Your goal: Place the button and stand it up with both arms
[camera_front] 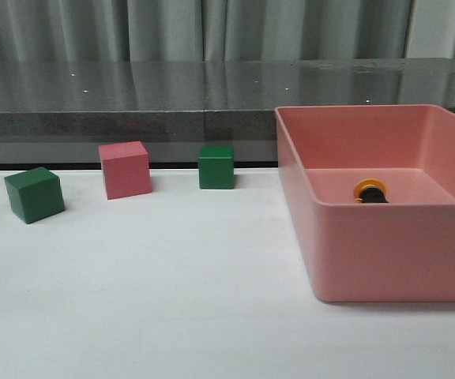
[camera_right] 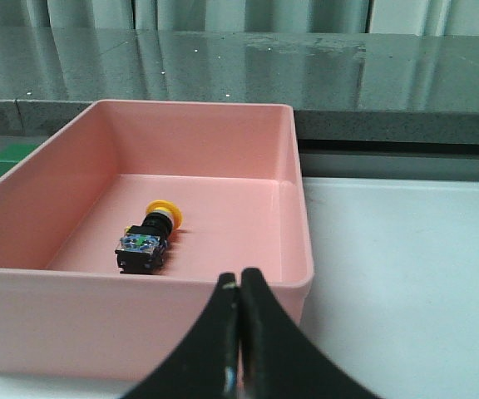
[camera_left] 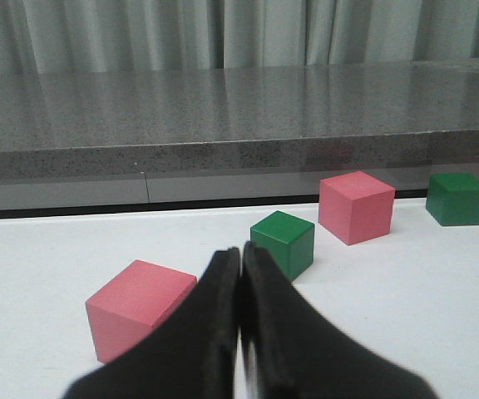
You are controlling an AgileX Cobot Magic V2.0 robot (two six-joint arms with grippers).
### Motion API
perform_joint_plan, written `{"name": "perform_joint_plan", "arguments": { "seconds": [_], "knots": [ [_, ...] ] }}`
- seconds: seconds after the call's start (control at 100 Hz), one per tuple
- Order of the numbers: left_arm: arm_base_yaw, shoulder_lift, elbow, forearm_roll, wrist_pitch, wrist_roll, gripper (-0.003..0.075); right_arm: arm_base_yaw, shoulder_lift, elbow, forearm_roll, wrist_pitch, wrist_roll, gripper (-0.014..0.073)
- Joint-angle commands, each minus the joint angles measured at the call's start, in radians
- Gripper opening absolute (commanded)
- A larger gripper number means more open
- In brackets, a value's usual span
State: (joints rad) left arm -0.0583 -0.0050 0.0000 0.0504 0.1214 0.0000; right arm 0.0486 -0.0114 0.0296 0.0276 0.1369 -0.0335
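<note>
In pink bin (camera_front: 385, 253), button (camera_right: 148, 237) lies on side, both arms' jaws closed

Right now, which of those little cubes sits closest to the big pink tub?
The green cube just left of the pink tub. The pink cube and the other green cube lie farther left.

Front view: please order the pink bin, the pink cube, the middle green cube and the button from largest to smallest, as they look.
1. Pink bin
2. Pink cube
3. Middle green cube, which looks slightly smaller than the pink cube
4. Button, partly hidden by the bin wall
</note>
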Motion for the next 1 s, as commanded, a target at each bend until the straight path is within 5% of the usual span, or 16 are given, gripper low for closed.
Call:
{"name": "perform_joint_plan", "arguments": {
  "seconds": [0.0, 0.38, 0.58, 0.76, 0.99],
  "knots": [
    [-0.002, -0.03, 0.046, -0.002, -0.085, -0.009, -0.002, -0.004, -0.021, -0.017, -0.006, -0.083, 0.003, -0.0062],
    [-0.002, -0.03, 0.046, -0.002, -0.085, -0.009, -0.002, -0.004, -0.021, -0.017, -0.006, -0.084, 0.003, -0.0062],
    [-0.002, -0.03, 0.046, -0.002, -0.085, -0.009, -0.002, -0.004, -0.02, -0.039, -0.001, -0.291, 0.006, -0.0062],
    [-0.002, -0.03, 0.046, -0.002, -0.085, -0.009, -0.002, 0.014, 0.051, -0.214, 0.001, -0.112, 0.155, -0.0062],
    [-0.002, -0.03, 0.046, -0.002, -0.085, -0.009, -0.002, 0.079, 0.323, -0.504, 0.03, 0.025, 0.16, -0.0062]
  ]
}}
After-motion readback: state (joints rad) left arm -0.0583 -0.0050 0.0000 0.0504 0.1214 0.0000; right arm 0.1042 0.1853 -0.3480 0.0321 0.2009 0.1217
